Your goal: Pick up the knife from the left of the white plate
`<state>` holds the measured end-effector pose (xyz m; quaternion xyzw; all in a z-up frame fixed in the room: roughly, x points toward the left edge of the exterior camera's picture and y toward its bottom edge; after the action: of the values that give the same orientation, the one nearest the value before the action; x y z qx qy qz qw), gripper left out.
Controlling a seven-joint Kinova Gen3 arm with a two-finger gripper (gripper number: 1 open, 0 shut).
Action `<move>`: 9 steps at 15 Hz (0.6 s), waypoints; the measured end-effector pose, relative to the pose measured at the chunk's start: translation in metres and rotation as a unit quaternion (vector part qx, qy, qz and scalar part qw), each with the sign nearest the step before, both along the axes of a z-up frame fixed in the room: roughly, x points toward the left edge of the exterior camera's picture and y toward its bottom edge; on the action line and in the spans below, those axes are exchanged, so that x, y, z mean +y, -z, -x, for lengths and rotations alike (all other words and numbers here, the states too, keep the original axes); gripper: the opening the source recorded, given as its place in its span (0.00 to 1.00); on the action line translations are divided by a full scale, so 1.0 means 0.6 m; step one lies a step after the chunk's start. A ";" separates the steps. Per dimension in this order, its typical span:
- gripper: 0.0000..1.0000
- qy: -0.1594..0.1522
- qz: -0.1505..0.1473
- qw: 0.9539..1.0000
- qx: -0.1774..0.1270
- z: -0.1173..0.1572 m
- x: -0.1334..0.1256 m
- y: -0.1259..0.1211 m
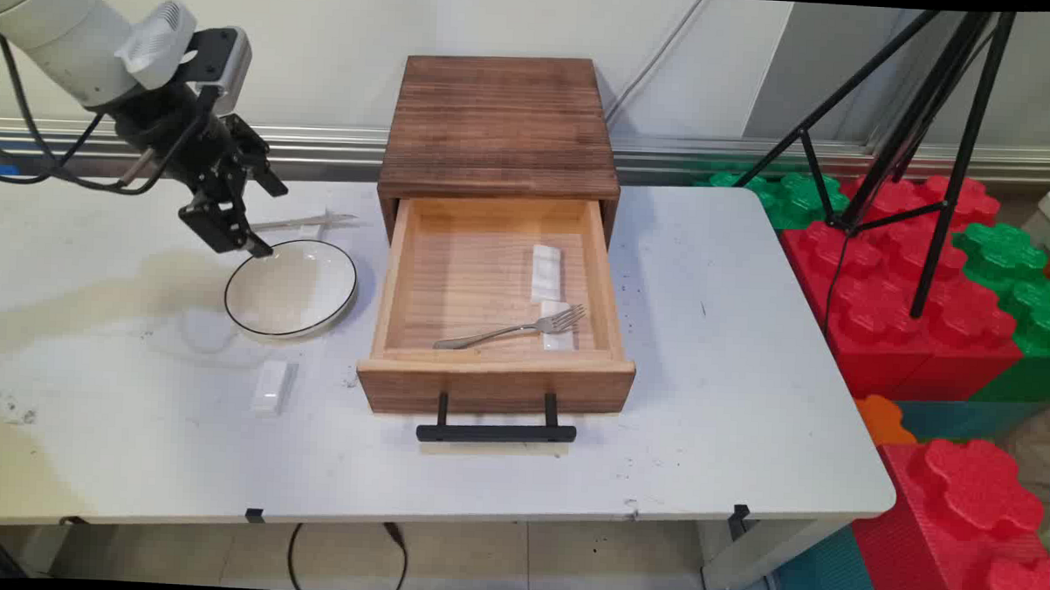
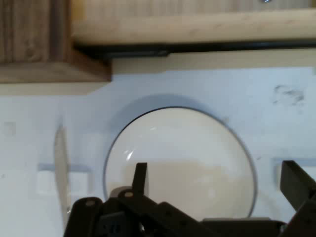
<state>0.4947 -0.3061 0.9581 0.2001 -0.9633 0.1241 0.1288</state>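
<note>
Your end effector (image 1: 246,233) hangs with its fingers spread wide, high over the near-left rim of the white bowl (image 1: 291,289), one finger over each side of the rim. Keep it level and go slow. The bowl has nothing in it. At 3 o'clock from the bowl, the wooden drawer (image 1: 497,304) stands pulled out on the bench (image 1: 732,372). Inside it lie a fork (image 1: 511,329) and two white blocks (image 1: 546,273).
</note>
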 end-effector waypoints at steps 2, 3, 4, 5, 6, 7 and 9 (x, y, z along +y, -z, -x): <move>1.00 -0.004 0.006 1.000 -0.009 -0.017 -0.020 0.006; 1.00 -0.006 0.008 1.000 -0.014 -0.026 -0.032 0.010; 1.00 -0.007 0.011 1.000 -0.018 -0.034 -0.041 0.014; 1.00 -0.008 0.012 1.000 -0.021 -0.039 -0.047 0.017; 1.00 -0.010 0.013 1.000 -0.025 -0.047 -0.056 0.021; 1.00 -0.011 0.014 0.999 -0.028 -0.052 -0.061 0.024; 1.00 -0.015 0.016 0.999 -0.035 -0.065 -0.073 0.032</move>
<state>0.5336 -0.3500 0.9387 0.2078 -0.9620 0.1483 0.0964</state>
